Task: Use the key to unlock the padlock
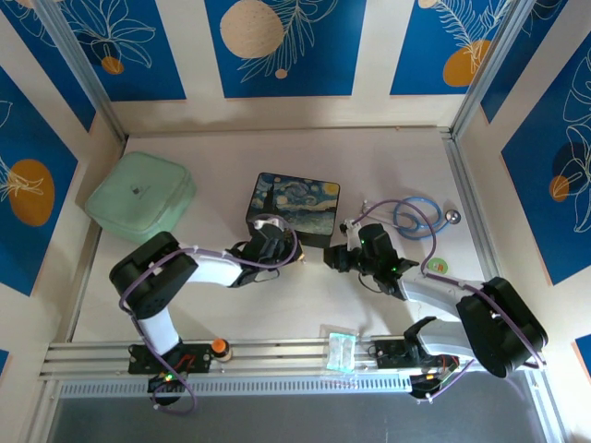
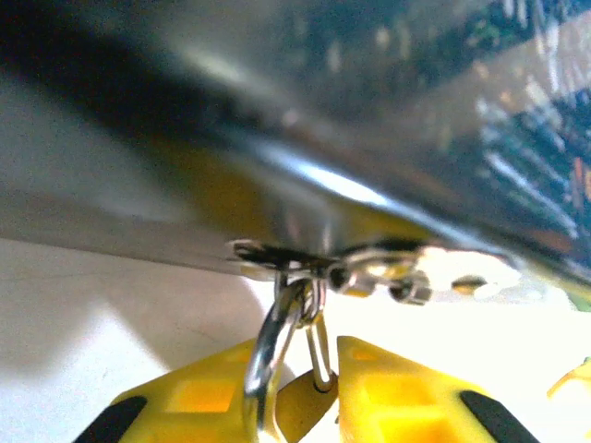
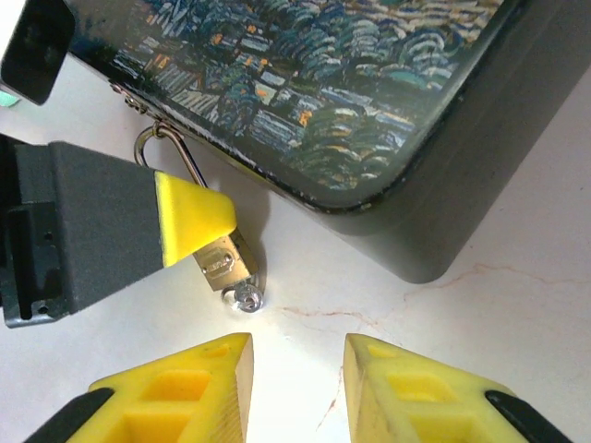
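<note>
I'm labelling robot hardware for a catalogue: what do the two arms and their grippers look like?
The left arm and right arm have white links between black joint housings, with purple cables looped alongside. The left gripper and right gripper have black bodies ending in yellow wedge-shaped fingertips with square recesses.

Black-and-white arms [image 1: 208,268], purple cables [image 1: 148,269], yellow wedge-shaped tool fingertips [image 3: 194,383].

The padlock [image 3: 224,264] is shiny brass metal, the painted box [image 3: 369,101] glossy, the tabletop [image 3: 517,305] smooth and matt.
</note>
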